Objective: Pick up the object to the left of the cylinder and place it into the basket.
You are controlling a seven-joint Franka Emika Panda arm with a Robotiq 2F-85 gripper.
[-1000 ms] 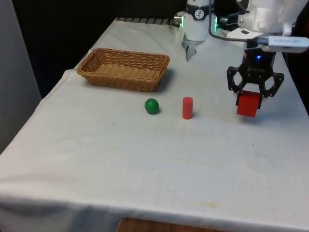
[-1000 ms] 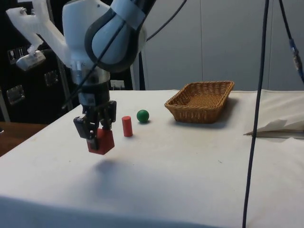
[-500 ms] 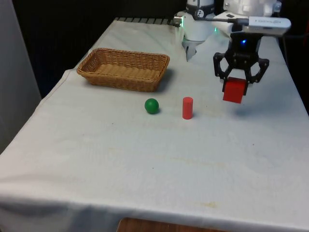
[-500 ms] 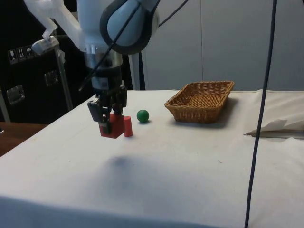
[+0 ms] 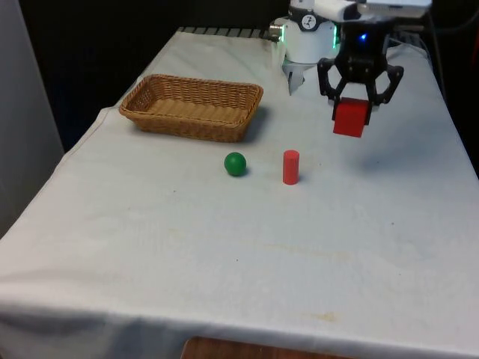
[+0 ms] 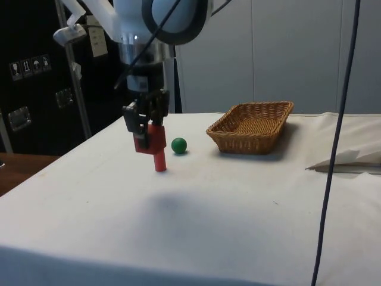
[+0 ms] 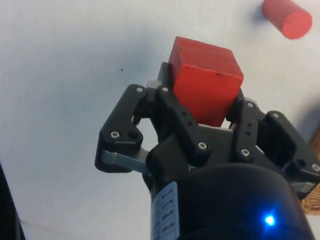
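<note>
Table w/ white cloth [image 5: 224,254] carries everything. Wicker basket [image 5: 191,106] sits on front view's left, far side, nothing visible inside. Gripper [image 5: 358,96] is in the air above the cloth, beyond the cylinder and toward front view's right; jaws pinch a red cube [image 5: 350,118] from two sides, cube well clear of the cloth. Red cylinder [image 5: 290,167] stands upright mid-table. Green ball [image 5: 235,164] lies just beside it on front view's left, apart from basket.
</note>
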